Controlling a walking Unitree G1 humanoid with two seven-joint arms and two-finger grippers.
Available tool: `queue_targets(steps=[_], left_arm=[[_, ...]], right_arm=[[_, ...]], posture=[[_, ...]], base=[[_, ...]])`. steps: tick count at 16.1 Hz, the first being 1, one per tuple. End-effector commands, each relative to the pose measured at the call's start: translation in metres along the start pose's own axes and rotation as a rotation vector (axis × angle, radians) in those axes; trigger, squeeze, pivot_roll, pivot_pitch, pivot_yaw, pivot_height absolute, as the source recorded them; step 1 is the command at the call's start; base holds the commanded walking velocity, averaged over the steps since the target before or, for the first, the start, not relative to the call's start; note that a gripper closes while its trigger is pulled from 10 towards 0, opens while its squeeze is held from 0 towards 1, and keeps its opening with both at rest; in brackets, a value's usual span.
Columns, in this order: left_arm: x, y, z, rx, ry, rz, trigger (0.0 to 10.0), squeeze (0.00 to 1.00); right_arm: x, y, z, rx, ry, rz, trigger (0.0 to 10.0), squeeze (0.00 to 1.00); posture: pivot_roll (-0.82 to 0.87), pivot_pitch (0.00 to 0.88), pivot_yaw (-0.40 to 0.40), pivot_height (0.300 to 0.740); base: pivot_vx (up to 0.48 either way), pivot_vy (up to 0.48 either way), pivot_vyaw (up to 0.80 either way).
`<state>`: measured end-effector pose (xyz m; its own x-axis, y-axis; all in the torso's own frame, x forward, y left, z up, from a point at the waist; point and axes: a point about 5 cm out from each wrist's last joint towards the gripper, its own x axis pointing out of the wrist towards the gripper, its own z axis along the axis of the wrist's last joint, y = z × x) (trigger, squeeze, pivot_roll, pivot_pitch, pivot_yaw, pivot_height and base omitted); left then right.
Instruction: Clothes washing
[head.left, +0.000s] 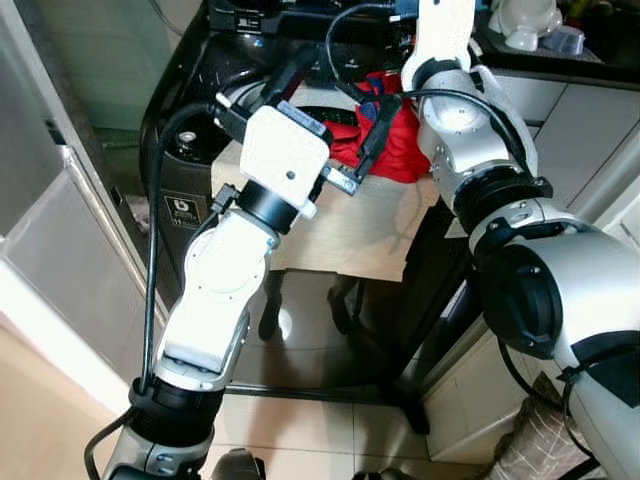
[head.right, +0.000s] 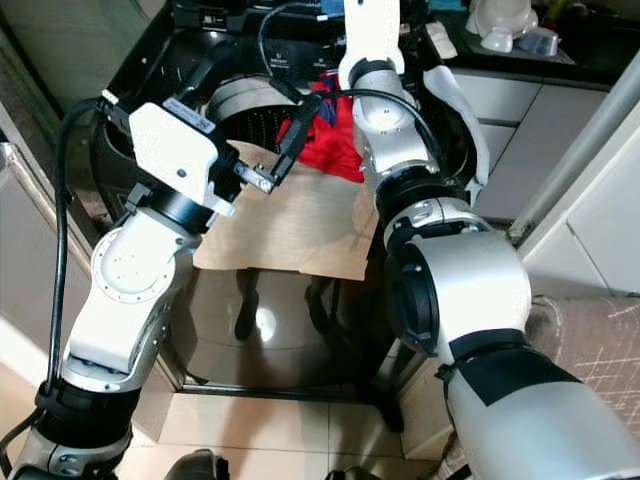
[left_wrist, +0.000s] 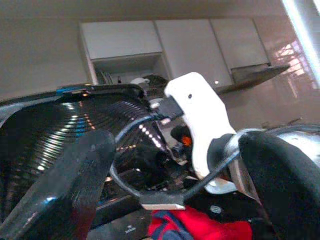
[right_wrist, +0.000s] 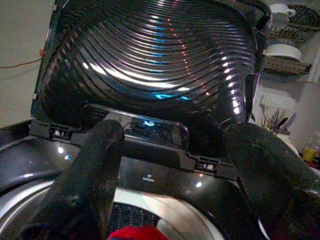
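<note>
The red garment (head.left: 398, 140) with some dark blue trim is a soft crumpled heap on the front rim of the washing machine (head.right: 190, 75), half over the round drum opening (head.right: 245, 110) and half on the beige sheet (head.right: 300, 225) that lies flat across the front edge of the machine. The right wrist view shows what the head views cannot: the lid (right_wrist: 150, 60) stands upright behind the drum, black and glossy, with curved ribs that catch the light, and below it is the silver ring of the drum with small holes. In this view the right gripper (right_wrist: 170, 170) has its two rough black fingers wide apart, above the drum, with only a small red edge of the garment between them at the bottom; they hold nothing. In the head views the right arm reaches over the garment, and a thin black cable (head.left: 375, 135) crosses the red cloth. The left gripper (left_wrist: 175, 190) is near the left edge of the drum opening and points toward the right arm; its fingers are also spread wide and empty, and between them the left wrist view shows the white wrist housing (left_wrist: 200, 110) of the right arm, with white wall cupboards (left_wrist: 165, 45) behind. A dark counter (head.left: 570, 55) with white dishes is at the far right.
</note>
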<state>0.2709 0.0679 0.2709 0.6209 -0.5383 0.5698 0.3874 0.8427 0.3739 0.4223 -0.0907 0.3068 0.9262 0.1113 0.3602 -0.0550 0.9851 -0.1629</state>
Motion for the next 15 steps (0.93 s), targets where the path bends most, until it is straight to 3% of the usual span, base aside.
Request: queue_targets(steps=[1,5,7,8,9,10,12,13,15], left_arm=[[-0.002,-0.006,-0.001,-0.016,-0.001,-0.037,10.0,0.0],[-0.007,-0.005,-0.004,-0.013,0.017,-0.038,10.0,0.0],[-0.009,-0.004,-0.006,-0.002,0.026,-0.036,10.0,0.0],[-0.01,-0.003,-0.008,0.007,0.038,-0.028,10.0,0.0],[-0.011,-0.002,-0.012,0.014,0.067,-0.016,10.0,0.0],[-0.014,-0.002,-0.018,0.009,0.104,-0.011,10.0,0.0],[-0.026,0.001,-0.034,0.018,0.198,0.037,10.0,0.0],[-0.032,0.003,-0.04,0.047,0.24,0.074,10.0,0.0],[-0.038,0.003,-0.043,0.029,0.265,0.094,10.0,0.0]], right_arm=[[-0.002,-0.003,-0.004,0.006,0.005,-0.006,10.0,1.0],[0.0,-0.012,0.006,-0.066,-0.066,-0.072,10.0,1.0],[0.002,-0.023,0.031,-0.174,-0.229,-0.163,10.0,1.0],[0.003,-0.029,0.04,-0.19,-0.275,-0.184,10.0,0.89],[0.003,-0.036,0.042,-0.166,-0.287,-0.187,10.0,0.0],[0.002,-0.043,0.042,-0.124,-0.296,-0.185,10.0,0.0],[-0.007,-0.05,0.023,0.057,-0.274,-0.092,10.0,0.0],[-0.017,-0.048,0.007,0.051,-0.289,-0.059,10.0,0.0],[-0.035,-0.044,-0.013,0.01,-0.3,-0.051,10.0,0.0]], posture=[[0.13,0.012,-0.06,0.74],[0.13,0.008,-0.057,0.74],[0.13,0.004,-0.057,0.74],[0.13,0.002,-0.06,0.74],[0.13,0.001,-0.063,0.74],[0.13,0.002,-0.065,0.74],[0.12,0.001,-0.063,0.74],[0.11,0.001,-0.063,0.74],[0.09,0.002,-0.052,0.74]], base=[[0.0,0.0,0.0],[0.0,0.0,0.0],[0.0,0.0,0.0],[0.0,0.0,0.0],[0.0,0.0,0.0],[0.0,0.0,0.0],[0.0,0.0,0.0],[0.0,0.0,0.0],[0.0,0.0,0.0]])
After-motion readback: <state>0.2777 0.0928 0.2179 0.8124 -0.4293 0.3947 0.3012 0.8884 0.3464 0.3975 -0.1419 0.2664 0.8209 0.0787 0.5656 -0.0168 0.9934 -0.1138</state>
